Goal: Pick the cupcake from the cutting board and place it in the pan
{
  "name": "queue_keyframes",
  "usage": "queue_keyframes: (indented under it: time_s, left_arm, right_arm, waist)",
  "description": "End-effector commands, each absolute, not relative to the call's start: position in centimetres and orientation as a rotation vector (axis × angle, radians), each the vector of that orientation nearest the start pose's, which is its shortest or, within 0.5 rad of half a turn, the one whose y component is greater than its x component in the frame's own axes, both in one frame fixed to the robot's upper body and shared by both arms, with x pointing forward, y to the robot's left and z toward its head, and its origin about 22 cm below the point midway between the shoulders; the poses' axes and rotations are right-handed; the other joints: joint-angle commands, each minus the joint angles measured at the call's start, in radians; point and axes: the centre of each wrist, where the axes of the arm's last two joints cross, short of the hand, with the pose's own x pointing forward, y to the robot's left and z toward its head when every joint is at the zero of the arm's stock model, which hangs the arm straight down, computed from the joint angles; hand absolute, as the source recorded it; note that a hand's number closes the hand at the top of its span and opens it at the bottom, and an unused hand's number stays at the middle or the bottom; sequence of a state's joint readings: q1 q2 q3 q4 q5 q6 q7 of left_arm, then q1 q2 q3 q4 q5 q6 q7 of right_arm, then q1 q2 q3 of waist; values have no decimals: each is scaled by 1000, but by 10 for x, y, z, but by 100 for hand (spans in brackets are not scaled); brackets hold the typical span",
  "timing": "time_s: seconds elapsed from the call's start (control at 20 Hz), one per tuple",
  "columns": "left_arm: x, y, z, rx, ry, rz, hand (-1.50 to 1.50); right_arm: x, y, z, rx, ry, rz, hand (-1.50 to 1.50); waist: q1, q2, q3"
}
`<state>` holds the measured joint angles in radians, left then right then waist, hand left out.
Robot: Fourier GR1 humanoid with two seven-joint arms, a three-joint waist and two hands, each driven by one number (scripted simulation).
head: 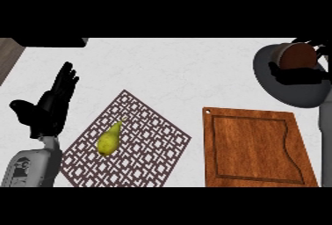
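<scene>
The cupcake (299,56) sits over the grey pan (292,94) at the upper right of the counter (175,66), with the right robot hand (295,74) curled around it, dark fingers wrapped across its lower side. The wooden cutting board (256,147) lies below the pan, with nothing on it. At the left edge the left robot hand (55,103) rests with fingers straight and apart. Beside it, a pear (109,139) lies on a brown patterned mat (139,132).

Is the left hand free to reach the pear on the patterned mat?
Probably yes: the left hand rests open beside the mat, and nothing stands between it and the pear.
</scene>
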<state>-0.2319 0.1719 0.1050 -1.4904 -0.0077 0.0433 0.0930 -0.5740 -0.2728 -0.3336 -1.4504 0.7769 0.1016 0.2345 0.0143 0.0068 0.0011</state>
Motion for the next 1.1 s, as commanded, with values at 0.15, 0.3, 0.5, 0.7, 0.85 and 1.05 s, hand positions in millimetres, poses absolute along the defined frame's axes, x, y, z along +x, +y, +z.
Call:
queue_keyframes:
  time_s: [0.15, 0.3, 0.5, 0.7, 0.85, 1.05]
  left_arm:
    - [300, 258, 49, 175, -1640, -74, 0]
    - [309, 252, 58, 158, -1644, -84, 0]
    - [307, 251, 52, 156, -1657, -86, 0]
    - [314, 252, 65, 147, -1666, -110, 0]
    - [302, 252, 51, 135, -1654, -95, 0]
    - [308, 246, 53, 119, -1656, -106, 0]
  right_arm:
    - [378, -380, 142, -1206, -1466, 464, 150]
    - [377, -417, 132, -1253, -1426, 453, 150]
    - [379, -438, 117, -1273, -1417, 391, 150]
    - [388, -425, 91, -1257, -1405, 391, 150]
    - [383, -435, 85, -1099, -1444, 283, 150]
    - [379, -430, 56, -867, -1301, 331, -150]
  waist:
    - [22, 9, 1]
    - [28, 14, 2]
    - [50, 22, 4]
    - [62, 28, 5]
    - [69, 29, 7]
    - [71, 34, 7]
